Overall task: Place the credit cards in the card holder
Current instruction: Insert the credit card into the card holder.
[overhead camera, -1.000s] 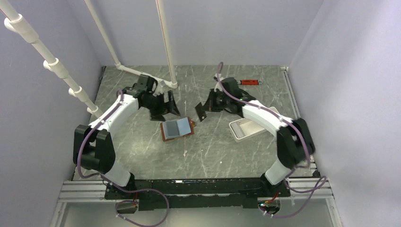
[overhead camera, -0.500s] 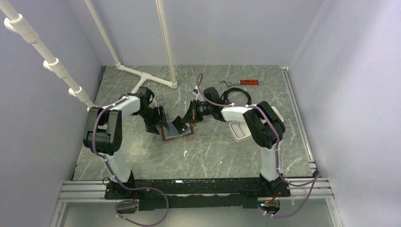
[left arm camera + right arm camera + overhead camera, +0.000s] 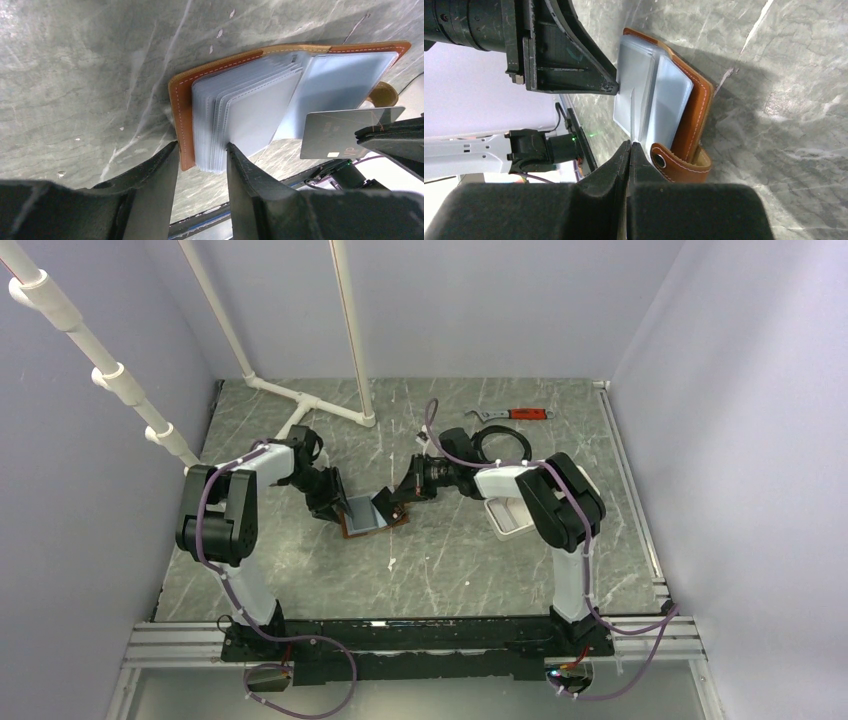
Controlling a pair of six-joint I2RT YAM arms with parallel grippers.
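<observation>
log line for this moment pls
left gripper astride wallet edge | right gripper pinching card at wallet | card not yet in

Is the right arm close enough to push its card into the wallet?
Probably yes. The right end effector holds the card right at the open wallet, and nothing sits between them.

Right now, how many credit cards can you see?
1: a dark credit card pinched in the right gripper, at the open card holder. More may hide inside it.
</observation>
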